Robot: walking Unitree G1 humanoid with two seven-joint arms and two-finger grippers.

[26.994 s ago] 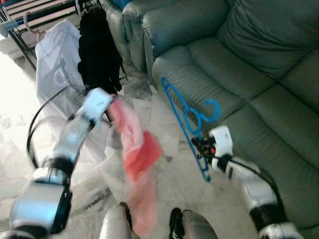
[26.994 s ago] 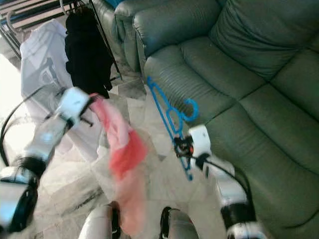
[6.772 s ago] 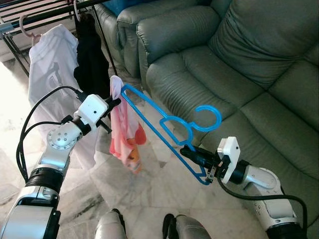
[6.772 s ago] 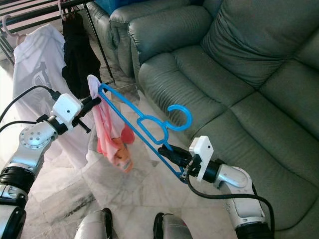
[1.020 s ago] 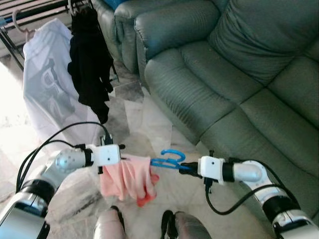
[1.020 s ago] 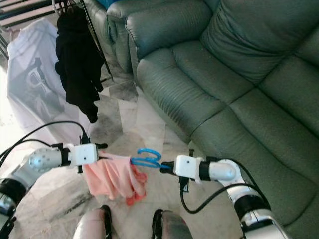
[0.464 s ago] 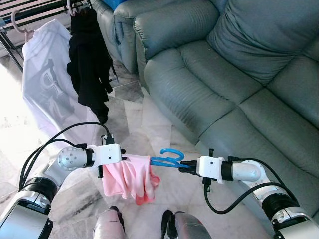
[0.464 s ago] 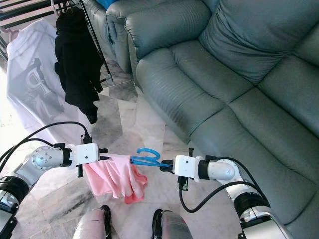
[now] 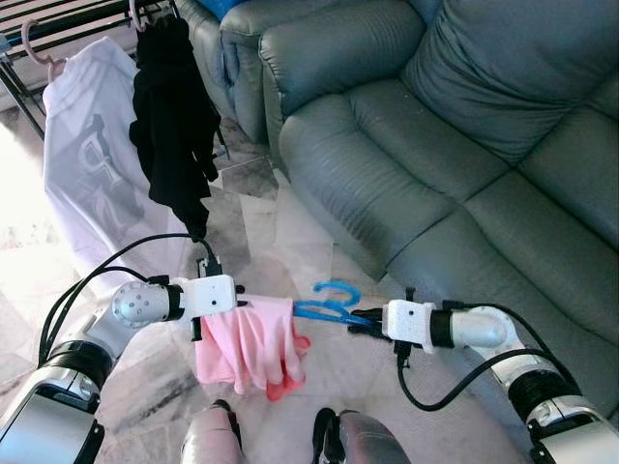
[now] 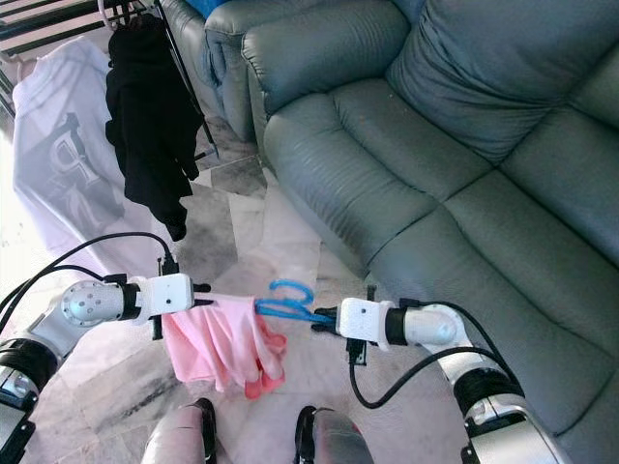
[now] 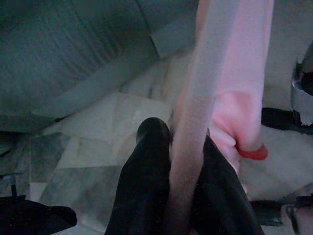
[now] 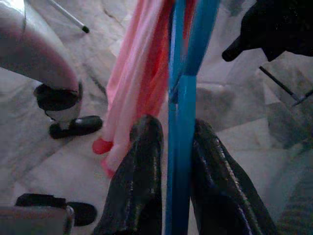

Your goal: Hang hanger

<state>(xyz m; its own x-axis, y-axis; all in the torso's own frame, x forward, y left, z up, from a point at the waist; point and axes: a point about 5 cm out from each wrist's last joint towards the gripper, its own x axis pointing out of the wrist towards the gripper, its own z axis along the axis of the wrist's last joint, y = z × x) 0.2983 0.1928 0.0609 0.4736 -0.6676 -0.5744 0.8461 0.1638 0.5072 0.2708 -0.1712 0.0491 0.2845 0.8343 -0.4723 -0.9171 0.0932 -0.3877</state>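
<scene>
Wrist cameras give the close detail: the left gripper [image 11: 178,161] has its two black fingers pinched on a fold of the pink garment [image 9: 253,346], and the right gripper [image 12: 171,147] clamps the smooth blue plastic hanger [image 9: 327,305] between glossy fingers. From the head views, hanger and garment hang stretched between the two arms, low over the pale marble floor [image 9: 290,232] just in front of the robot's own feet. The cloth droops in soft gathered folds (its lower hem darker, reddish); the hanger's curled hook stands up near the right gripper. Behind, a grey-green leather sofa [image 9: 455,145] crowds the right side. Up left, a white shirt [image 9: 82,145] and a black garment [image 9: 174,126] hang on a rack [image 9: 68,24], with open floor between.
</scene>
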